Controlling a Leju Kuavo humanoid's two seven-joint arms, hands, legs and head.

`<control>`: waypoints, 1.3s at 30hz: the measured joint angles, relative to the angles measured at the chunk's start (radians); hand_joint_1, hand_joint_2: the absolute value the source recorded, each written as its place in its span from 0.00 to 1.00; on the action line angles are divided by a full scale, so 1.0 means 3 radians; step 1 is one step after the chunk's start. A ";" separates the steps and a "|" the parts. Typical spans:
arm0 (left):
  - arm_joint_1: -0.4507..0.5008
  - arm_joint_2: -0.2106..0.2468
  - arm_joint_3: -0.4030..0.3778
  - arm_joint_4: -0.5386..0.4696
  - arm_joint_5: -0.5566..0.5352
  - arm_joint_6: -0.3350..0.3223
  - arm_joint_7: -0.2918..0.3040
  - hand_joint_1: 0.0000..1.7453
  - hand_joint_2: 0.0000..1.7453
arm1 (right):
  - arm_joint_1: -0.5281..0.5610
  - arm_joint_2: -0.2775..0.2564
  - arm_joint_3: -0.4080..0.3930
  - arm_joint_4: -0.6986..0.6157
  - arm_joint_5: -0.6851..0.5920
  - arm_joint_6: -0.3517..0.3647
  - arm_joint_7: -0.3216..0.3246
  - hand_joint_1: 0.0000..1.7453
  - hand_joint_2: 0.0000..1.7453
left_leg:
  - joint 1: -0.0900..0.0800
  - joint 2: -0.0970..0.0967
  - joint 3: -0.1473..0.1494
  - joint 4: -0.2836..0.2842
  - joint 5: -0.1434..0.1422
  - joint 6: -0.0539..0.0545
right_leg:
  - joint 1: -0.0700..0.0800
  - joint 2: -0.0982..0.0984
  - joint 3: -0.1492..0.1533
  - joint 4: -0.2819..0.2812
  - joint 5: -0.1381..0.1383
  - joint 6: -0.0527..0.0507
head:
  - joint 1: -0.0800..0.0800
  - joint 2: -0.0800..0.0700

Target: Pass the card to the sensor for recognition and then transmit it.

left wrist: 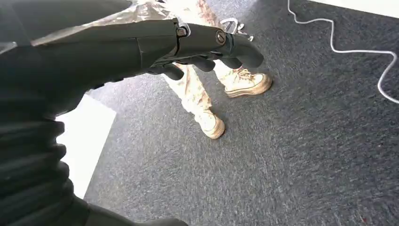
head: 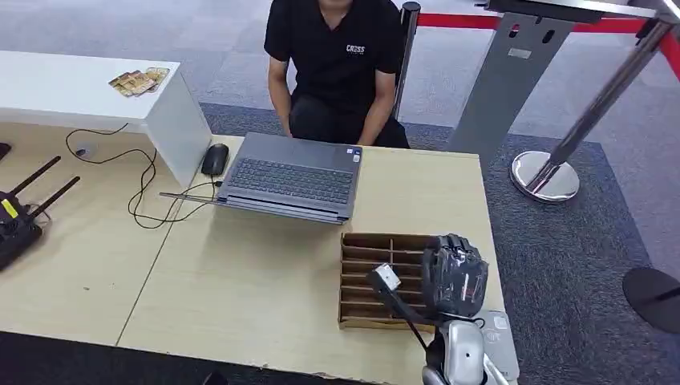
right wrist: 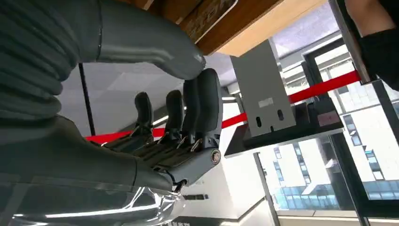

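The robot's right hand (head: pixel 454 274) hovers over the right end of a slotted cardboard rack (head: pixel 377 277) on the table (head: pixel 265 281), its fingers (right wrist: pixel 188 117) curled toward the palm with nothing between them. Its left hand (left wrist: pixel 188 47) hangs over grey carpet (left wrist: pixel 301 141), fingers loosely curled and empty. Cards (head: pixel 138 81) lie on a white counter (head: pixel 72 88) well away at the far left, while a person (head: pixel 337 64) sits behind a laptop (head: pixel 290 178).

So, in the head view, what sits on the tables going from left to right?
Black device with antennas → stack of cards → mouse → laptop → cardboard slotted box → right hand.
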 joint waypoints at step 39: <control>0.0001 0.0000 0.0029 0.0000 -0.0008 0.0000 -0.0020 0.00 1.00 | -0.0002 0.0001 0.0004 0.0103 -0.0033 0.0000 -0.0053 0.47 1.00 | 0.0000 0.0000 0.0000 0.0000 0.0000 0.0000 | 0.0000 0.0000 0.0000 0.0000 0.0000 0.0000 | 0.0000 0.0000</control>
